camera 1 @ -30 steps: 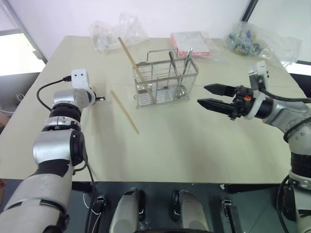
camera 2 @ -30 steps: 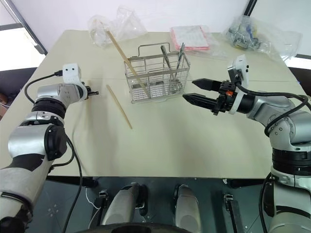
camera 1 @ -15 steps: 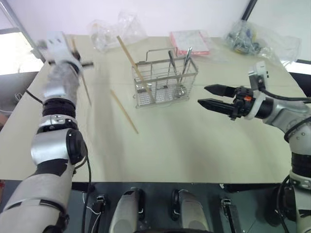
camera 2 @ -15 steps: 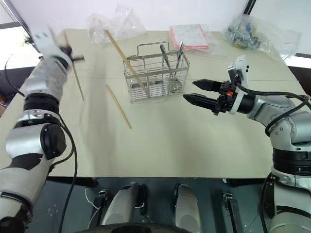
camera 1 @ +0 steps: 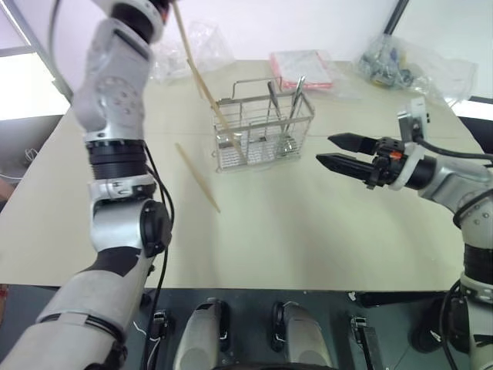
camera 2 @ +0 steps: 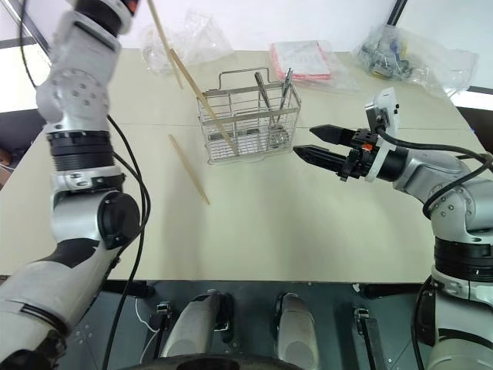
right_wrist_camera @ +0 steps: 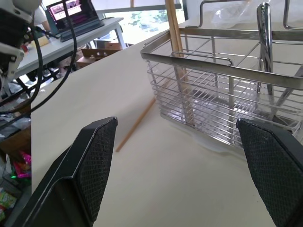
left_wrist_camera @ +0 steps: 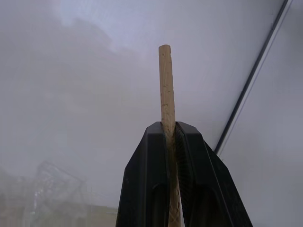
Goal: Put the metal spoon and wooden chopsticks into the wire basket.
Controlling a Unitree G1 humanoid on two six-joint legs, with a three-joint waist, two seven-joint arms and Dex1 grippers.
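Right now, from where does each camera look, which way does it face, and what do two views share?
Left eye, on the head: looks down over the table; both arms show, right pincer open.
Right eye: same scene beside it, the basket at centre.
Left wrist: faces up at a pale wall; left pincer shut on a chopstick.
Right wrist: level along the table, its own two fingers showing.
Shared: right wrist and eyes both see the basket and the chopstick on the table.

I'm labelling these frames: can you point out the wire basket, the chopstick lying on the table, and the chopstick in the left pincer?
wire basket (camera 1: 262,137): left eye view, front grid wall.
chopstick on the table (camera 1: 197,177): left eye view, mid-shaft.
chopstick in the left pincer (left_wrist_camera: 166,85): left wrist view, shaft above the fingers.
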